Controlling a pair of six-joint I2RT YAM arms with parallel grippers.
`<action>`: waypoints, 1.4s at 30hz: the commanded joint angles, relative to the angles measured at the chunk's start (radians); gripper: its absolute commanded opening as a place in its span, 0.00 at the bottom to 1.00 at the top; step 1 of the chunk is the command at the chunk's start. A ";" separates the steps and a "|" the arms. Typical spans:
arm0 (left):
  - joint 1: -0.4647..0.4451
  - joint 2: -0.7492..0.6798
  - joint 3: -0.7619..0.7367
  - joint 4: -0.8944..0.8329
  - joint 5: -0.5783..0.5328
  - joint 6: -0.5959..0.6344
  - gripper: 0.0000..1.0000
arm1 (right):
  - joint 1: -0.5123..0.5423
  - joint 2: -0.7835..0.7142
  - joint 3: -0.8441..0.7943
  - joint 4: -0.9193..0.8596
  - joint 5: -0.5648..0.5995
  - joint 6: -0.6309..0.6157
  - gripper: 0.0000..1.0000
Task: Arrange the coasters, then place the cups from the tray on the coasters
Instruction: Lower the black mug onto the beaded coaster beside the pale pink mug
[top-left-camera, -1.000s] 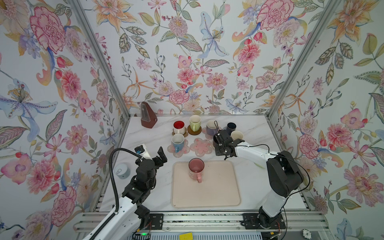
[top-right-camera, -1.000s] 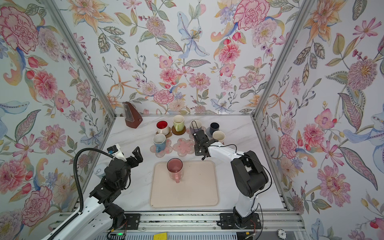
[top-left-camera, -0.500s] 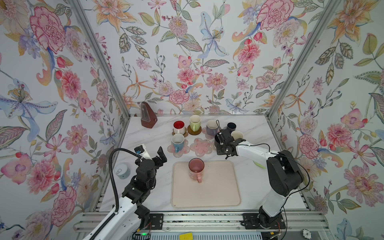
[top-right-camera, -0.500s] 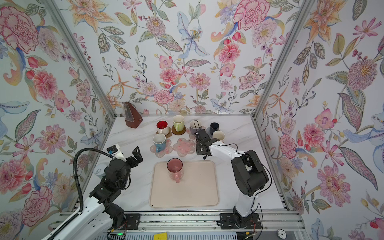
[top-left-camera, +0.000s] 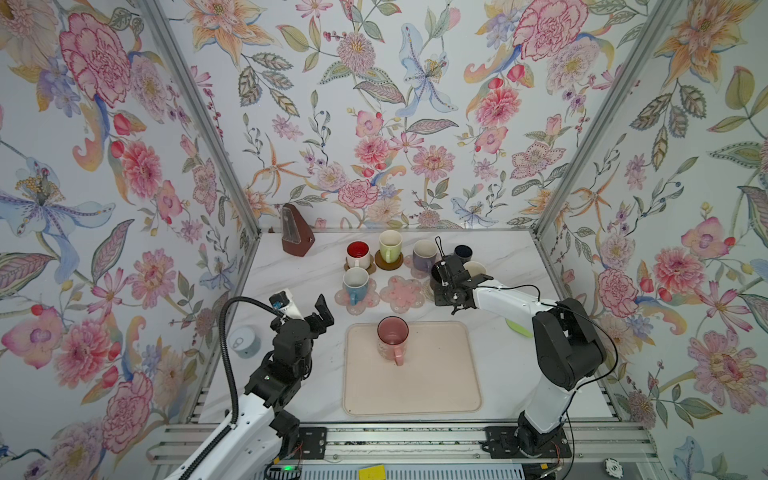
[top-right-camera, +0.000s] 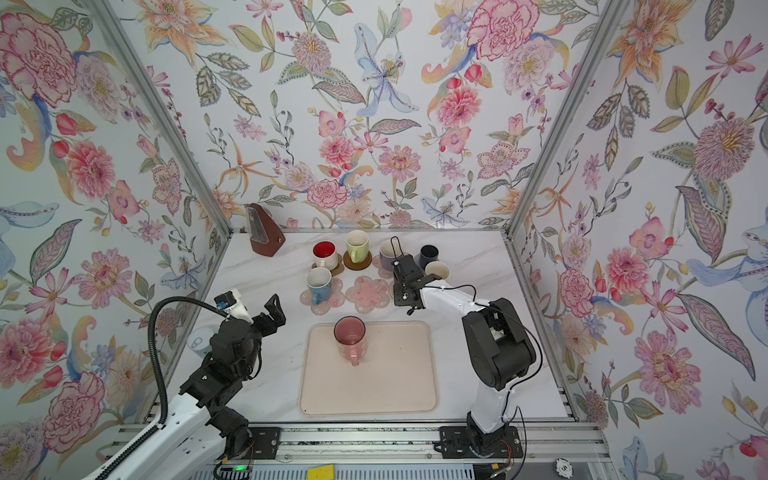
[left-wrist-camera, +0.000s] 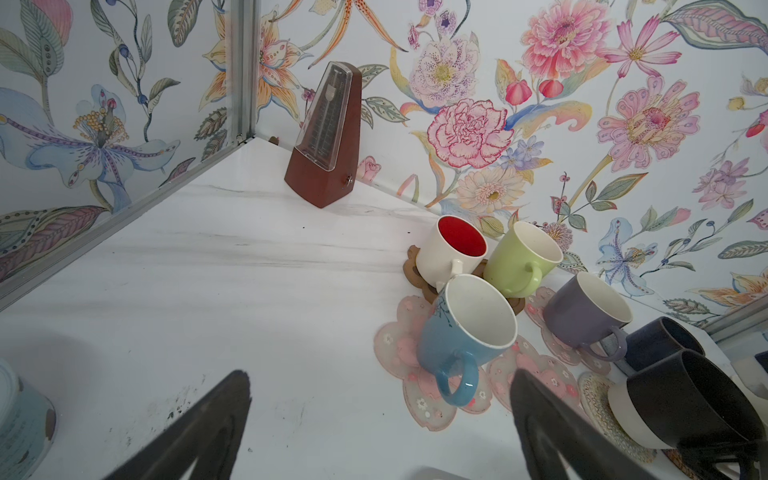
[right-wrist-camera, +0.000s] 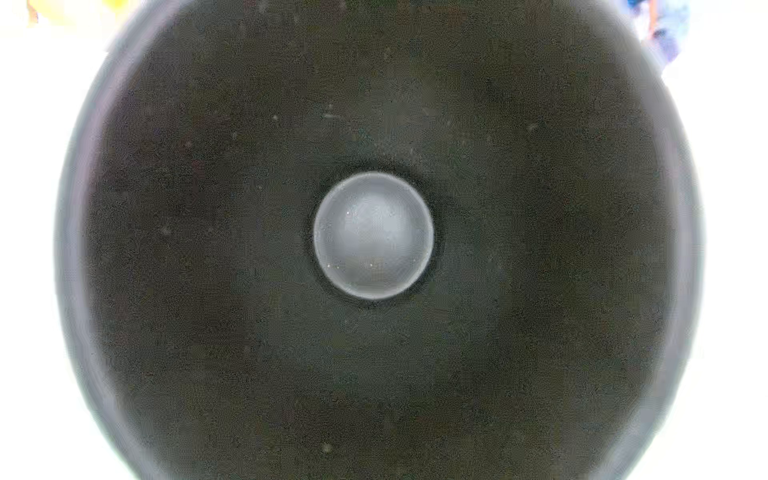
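Has barely nudged black mug (left-wrist-camera: 685, 407) since a second ago; seems to seat it on woven coaster (left-wrist-camera: 594, 395), far right of tray (top-left-camera: 436, 374), with right claw (top-left-camera: 444, 279) clamped on. Needs release next. Keeps left claw (left-wrist-camera: 380, 376) apart; leaves pink mug (top-left-camera: 392, 340) on tray.
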 joint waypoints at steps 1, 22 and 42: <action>0.000 -0.002 -0.015 -0.006 -0.022 -0.003 0.99 | 0.002 0.004 0.043 0.066 0.001 -0.007 0.00; 0.005 -0.011 -0.030 -0.002 -0.024 -0.006 0.99 | 0.007 0.028 0.035 0.049 -0.004 0.002 0.00; 0.010 -0.008 -0.033 0.004 -0.022 -0.006 0.99 | 0.007 -0.014 0.022 0.056 -0.024 0.011 0.38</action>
